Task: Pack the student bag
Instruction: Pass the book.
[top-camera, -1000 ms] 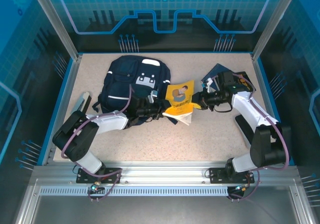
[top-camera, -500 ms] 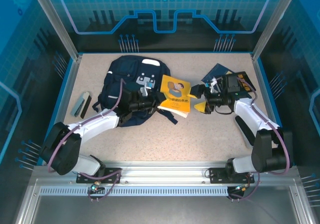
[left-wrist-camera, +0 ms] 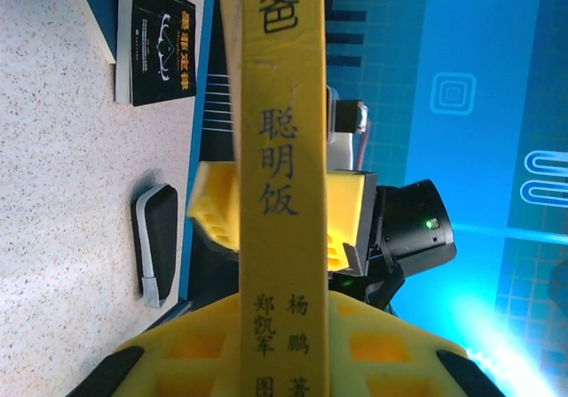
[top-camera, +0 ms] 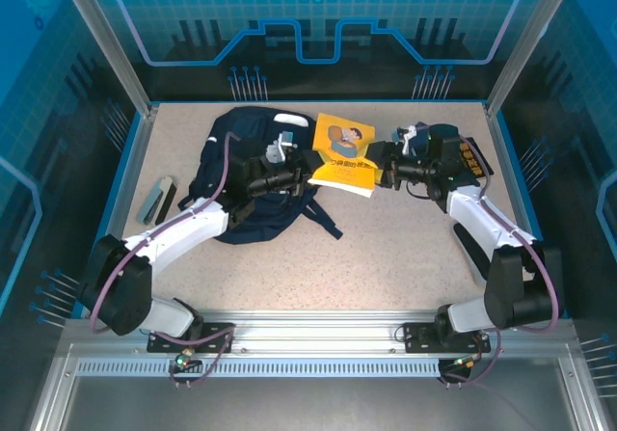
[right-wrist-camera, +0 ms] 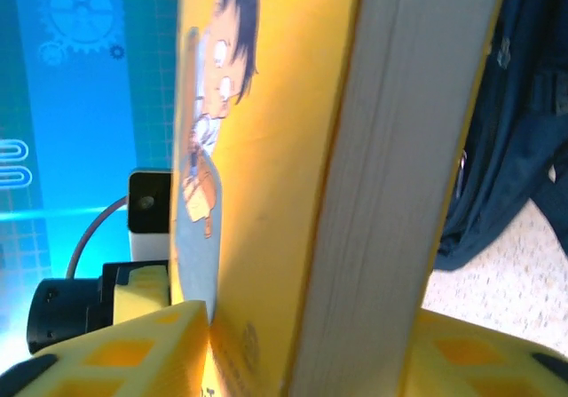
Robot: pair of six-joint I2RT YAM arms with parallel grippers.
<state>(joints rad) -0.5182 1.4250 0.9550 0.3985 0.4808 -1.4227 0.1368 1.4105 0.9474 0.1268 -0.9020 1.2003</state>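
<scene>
**Book between both arms beside the bag; bag mouth not visible**

The student bag lies flat on the table, in the far left-centre, with the left arm crossing over its near half. It is navy fabric with a white patch at its far end and loose straps trailing toward the near side.

Handling judgement: the bag is soft and limp, light when empty, and will sag and slide on the table rather than hold a shape. Its mouth will not stay open unaided. The best hold is probably the fabric rim of the opening or the top loop; the straps would only drag it.

The yellow book sits just right of the bag, lifted at a tilt. It looks stiff and moderately thick, with smooth covers.

The left gripper pinches the book's bag-side edge; its wrist view shows the spine standing upright between its pads. The right gripper is at the opposite edge. Its wrist view shows one yellow pad beside each cover, though the contact pressure, and so whether it is clamped yet, is uncertain.

Smaller items:
- A black book lies at the far right.
- A dark flat case lies near it.
- A grey-and-black object lies at the left edge.

Unclear:
- Whether the bag's zip is open, and where the mouth faces.
- Whether the book touches the bag.
- The left fingertips are hard to make out from above.
</scene>
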